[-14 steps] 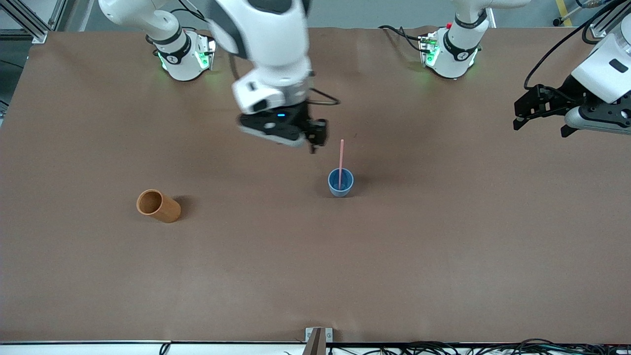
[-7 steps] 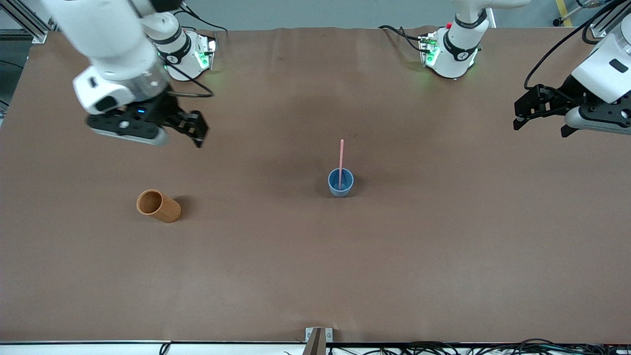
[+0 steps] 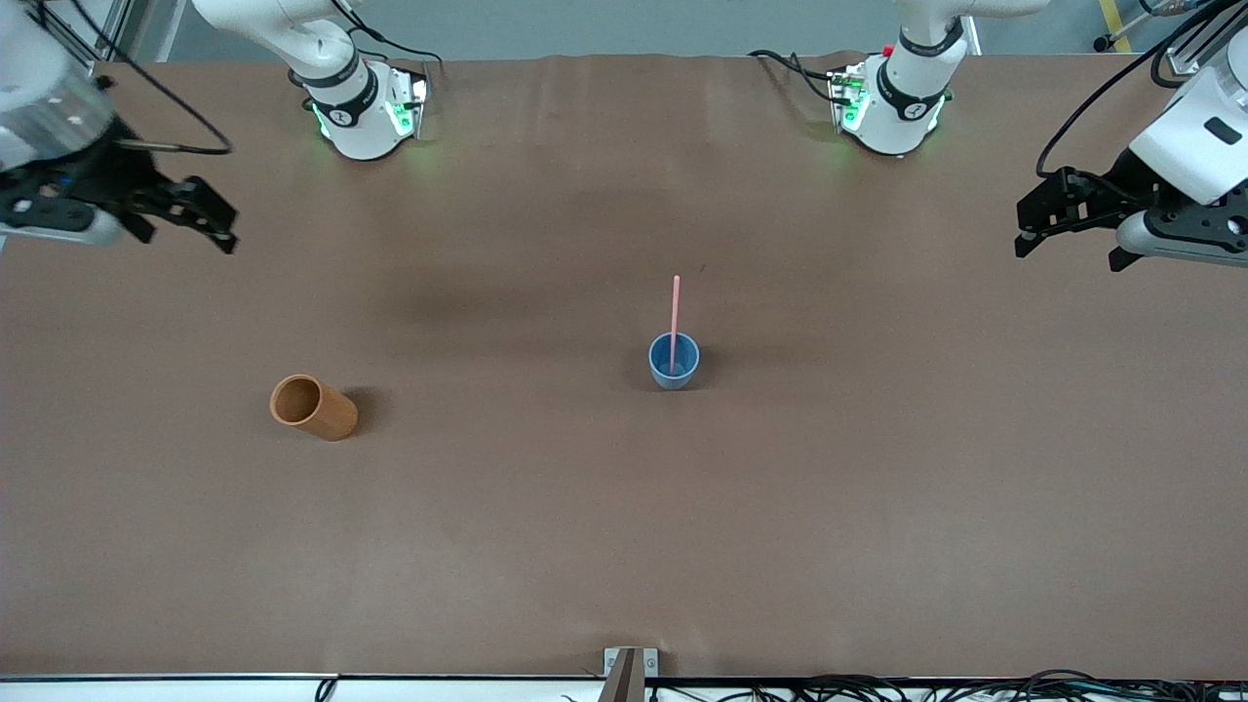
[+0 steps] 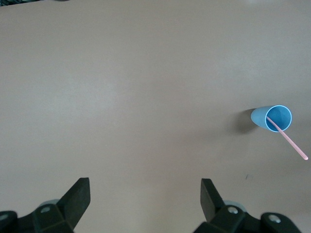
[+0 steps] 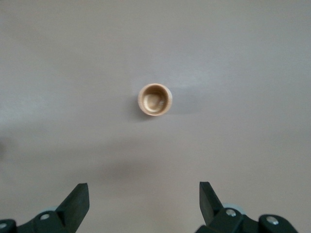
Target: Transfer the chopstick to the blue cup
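Note:
The light-blue cup [image 3: 674,361] stands upright near the middle of the table. The pale pink chopstick [image 3: 674,317] stands in it and leans toward the robots' bases. Both show in the left wrist view, the cup [image 4: 272,118] with the chopstick [image 4: 287,139] sticking out of it. My right gripper [image 3: 210,219] is open and empty, up over the right arm's end of the table. My left gripper [image 3: 1048,219] is open and empty, held over the left arm's end, waiting. In the wrist views both the left gripper [image 4: 145,196] and the right gripper [image 5: 144,200] hold nothing.
An orange-brown cylindrical cup [image 3: 314,407] stands nearer the front camera than the right gripper, toward the right arm's end. It shows empty in the right wrist view [image 5: 155,99]. A small bracket [image 3: 630,665] sits at the table's front edge.
My right arm has swung away from beside the chopstick to the right arm's end of the table. The chopstick, both cups and the left arm have not moved.

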You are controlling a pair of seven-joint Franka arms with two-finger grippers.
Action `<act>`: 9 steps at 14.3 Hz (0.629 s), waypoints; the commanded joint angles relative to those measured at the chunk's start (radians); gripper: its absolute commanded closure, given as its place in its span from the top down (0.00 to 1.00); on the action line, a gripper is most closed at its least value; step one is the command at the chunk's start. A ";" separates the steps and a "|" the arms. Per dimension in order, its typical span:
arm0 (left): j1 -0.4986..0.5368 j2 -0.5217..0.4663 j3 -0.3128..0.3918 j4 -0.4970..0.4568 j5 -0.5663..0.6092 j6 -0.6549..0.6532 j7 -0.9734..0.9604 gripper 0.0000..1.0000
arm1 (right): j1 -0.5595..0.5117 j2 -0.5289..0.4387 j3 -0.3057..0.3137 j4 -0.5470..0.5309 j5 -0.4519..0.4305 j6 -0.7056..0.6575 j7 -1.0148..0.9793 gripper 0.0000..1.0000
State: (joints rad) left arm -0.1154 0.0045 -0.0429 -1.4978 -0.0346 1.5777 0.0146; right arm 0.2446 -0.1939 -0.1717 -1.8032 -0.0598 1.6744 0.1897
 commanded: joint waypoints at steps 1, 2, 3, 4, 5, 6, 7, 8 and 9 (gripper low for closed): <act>0.005 0.012 -0.003 0.030 -0.015 -0.024 -0.010 1.00 | -0.008 -0.027 -0.063 0.016 0.021 -0.034 -0.143 1.00; 0.005 0.012 -0.003 0.030 -0.015 -0.024 -0.010 1.00 | -0.020 -0.022 -0.066 0.062 0.020 -0.060 -0.165 1.00; 0.006 0.011 -0.003 0.031 -0.015 -0.024 -0.009 1.00 | -0.031 -0.012 -0.066 0.120 0.017 -0.073 -0.168 1.00; 0.006 0.011 -0.003 0.031 -0.015 -0.024 -0.009 1.00 | -0.037 0.011 -0.068 0.160 0.014 -0.079 -0.170 1.00; 0.006 0.012 -0.003 0.031 -0.015 -0.024 -0.009 1.00 | -0.048 0.036 -0.068 0.195 0.018 -0.093 -0.170 1.00; 0.005 0.011 -0.003 0.031 -0.016 -0.024 -0.009 1.00 | -0.053 0.057 -0.068 0.226 0.021 -0.113 -0.170 1.00; 0.006 0.012 -0.003 0.031 -0.016 -0.024 -0.009 1.00 | -0.053 0.077 -0.068 0.251 0.023 -0.133 -0.170 1.00; 0.006 0.011 -0.003 0.031 -0.016 -0.024 -0.009 1.00 | -0.051 0.099 -0.066 0.278 0.025 -0.156 -0.170 1.00; 0.006 0.011 -0.003 0.031 -0.015 -0.024 -0.009 1.00 | -0.051 0.123 -0.066 0.310 0.025 -0.174 -0.170 1.00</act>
State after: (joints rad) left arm -0.1154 0.0048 -0.0429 -1.4964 -0.0346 1.5774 0.0146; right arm 0.2168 -0.1496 -0.2484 -1.5842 -0.0574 1.5457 0.0368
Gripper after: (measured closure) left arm 0.000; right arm 0.000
